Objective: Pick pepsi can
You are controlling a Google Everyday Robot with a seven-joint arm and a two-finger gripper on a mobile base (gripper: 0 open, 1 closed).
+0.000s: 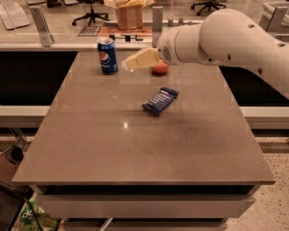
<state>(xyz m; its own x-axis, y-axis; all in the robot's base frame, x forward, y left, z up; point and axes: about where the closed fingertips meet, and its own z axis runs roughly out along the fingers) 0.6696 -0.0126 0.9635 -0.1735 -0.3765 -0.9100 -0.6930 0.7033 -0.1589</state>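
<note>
The pepsi can [107, 56] stands upright at the far left of the grey table [113, 149]; it is blue with a silver top and a round red-white-blue logo. My gripper [128, 64] reaches in from the right on a large white arm [226, 38]. Its cream fingers hang above the table just to the right of the can, a small gap away, holding nothing.
A red-orange apple [160, 68] sits behind the gripper, partly hidden by it. A flat dark-blue snack bar wrapper [160, 100] lies mid-table. A glass partition with metal posts [156, 20] runs along the far edge, with a brown cardboard box [128, 13] behind it.
</note>
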